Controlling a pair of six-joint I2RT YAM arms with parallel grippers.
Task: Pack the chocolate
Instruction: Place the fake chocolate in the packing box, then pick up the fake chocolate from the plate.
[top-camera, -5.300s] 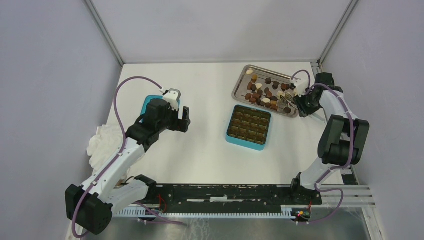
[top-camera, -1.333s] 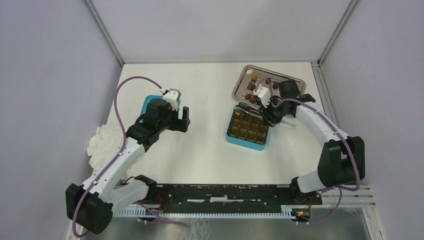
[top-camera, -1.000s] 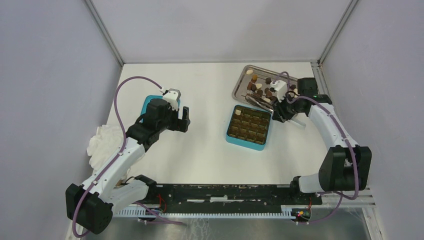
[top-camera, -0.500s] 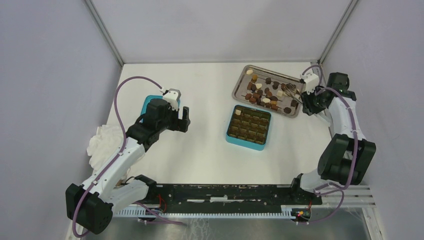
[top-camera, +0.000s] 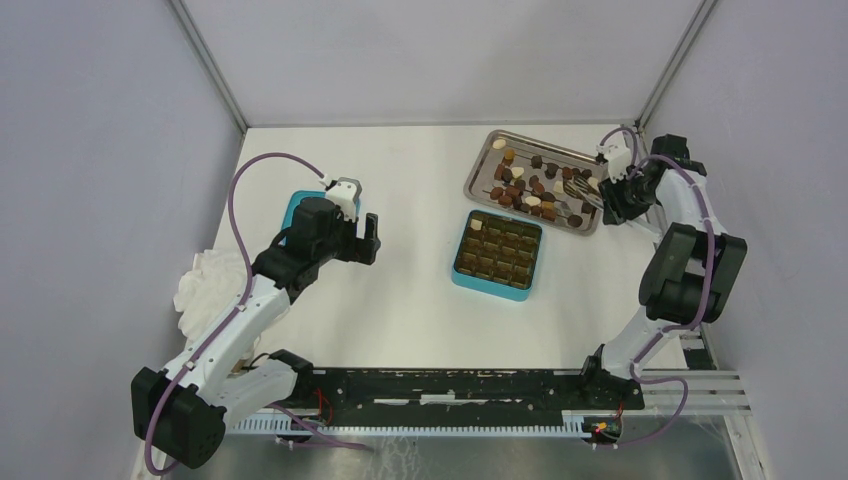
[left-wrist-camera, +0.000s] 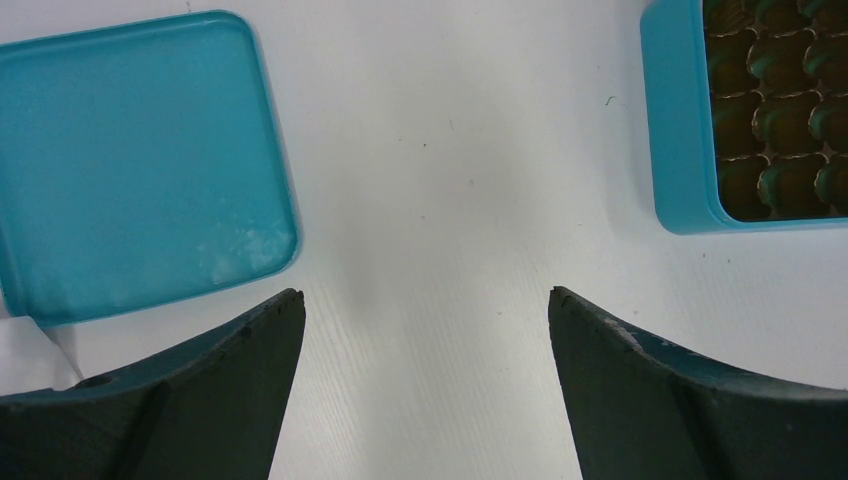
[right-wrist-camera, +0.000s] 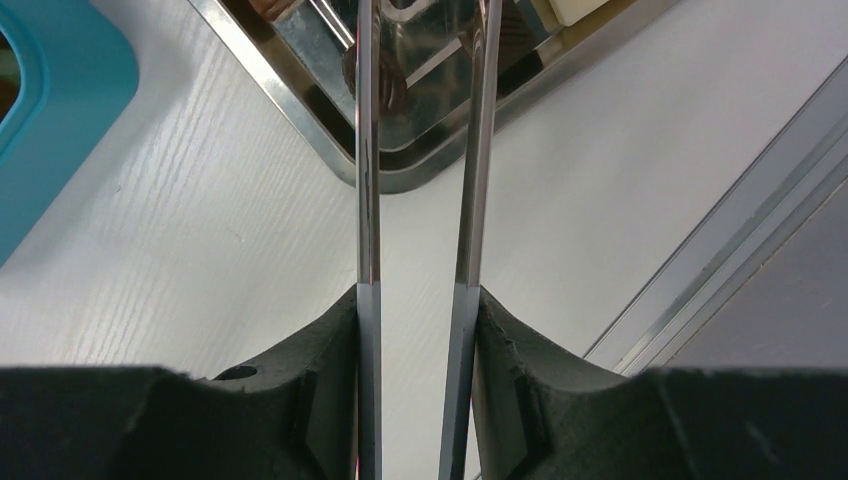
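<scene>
Top external view for the overview. Shows the chocolate (top-camera: 530, 185) lying loose, dark, lighter brown and cream, on a steel tray (top-camera: 484, 160) just beyond the teal box (top-camera: 488, 285), toward its far right corner. Finds one cream piece (top-camera: 476, 225) seated in the box's far left cell; seems to leave the remaining cells bare, so puts the packing near its start.

Judging by size and finish: light, stiff-shelled, smooth, easily scuffed or cracked, prone to squirting out of steel tips. Best taken across the two widest flanks, low on the body, with a mild squeeze; best avoided on domed tops and heart points.

Places the right hand (right-wrist-camera: 415, 300) out past the box's far right corner, clamped on long metal tweezers (right-wrist-camera: 367, 150) with arms apart, reaching over the tray rim; cannot tell of anything caught between the tips, cut off in the wrist view. Places the left hand (left-wrist-camera: 425, 300) well left of the box, above bare tabletop (left-wrist-camera: 440, 150), spread wide, gripping nothing. Puts a teal lid (left-wrist-camera: 130, 160) farther left of the box, a crumpled white cloth (top-camera: 205, 280) beyond that.
</scene>
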